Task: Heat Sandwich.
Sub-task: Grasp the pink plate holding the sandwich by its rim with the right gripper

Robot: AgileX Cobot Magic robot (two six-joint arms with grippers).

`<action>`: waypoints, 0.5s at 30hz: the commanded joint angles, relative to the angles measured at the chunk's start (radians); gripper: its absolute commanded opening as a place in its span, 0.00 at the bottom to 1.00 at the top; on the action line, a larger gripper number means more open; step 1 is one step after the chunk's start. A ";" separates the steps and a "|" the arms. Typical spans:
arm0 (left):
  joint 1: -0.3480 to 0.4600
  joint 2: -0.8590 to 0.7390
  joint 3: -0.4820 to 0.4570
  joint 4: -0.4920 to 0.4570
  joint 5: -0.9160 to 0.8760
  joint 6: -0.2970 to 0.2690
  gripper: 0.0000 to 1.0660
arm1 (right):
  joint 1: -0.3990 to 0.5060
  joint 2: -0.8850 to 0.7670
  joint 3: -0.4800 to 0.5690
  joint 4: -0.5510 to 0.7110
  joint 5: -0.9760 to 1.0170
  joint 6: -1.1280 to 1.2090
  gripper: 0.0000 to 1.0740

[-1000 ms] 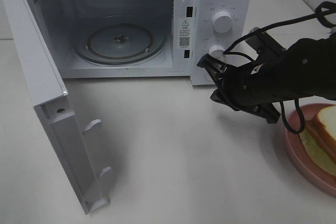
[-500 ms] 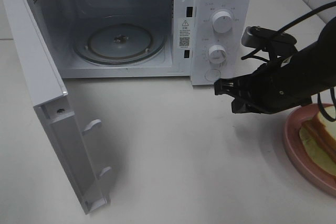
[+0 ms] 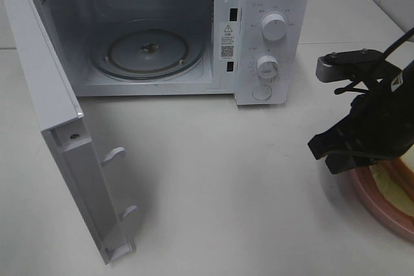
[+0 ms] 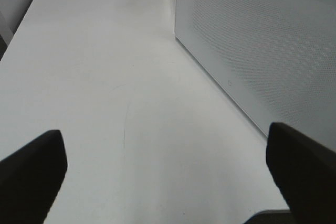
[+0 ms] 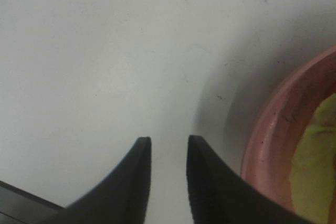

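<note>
Two tools, both empty: the left tool (image 4: pixel 165 161) spread wide over the worktop (image 4: pixel 105 77), the right tool (image 5: pixel 168 145) slightly parted beside the plate (image 5: pixel 268 150) holding the sandwich (image 5: pixel 315 177).

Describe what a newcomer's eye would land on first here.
The white box-shaped microwave at the back stands with its door swung wide, glass turntable showing. At the right edge, the black right claw hangs by the rim of the round pink plate holding the white-bread sandwich.
</note>
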 commanded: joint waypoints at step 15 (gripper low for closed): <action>0.001 -0.018 0.002 -0.008 -0.009 -0.006 0.92 | -0.007 -0.040 0.002 -0.109 0.057 0.069 0.92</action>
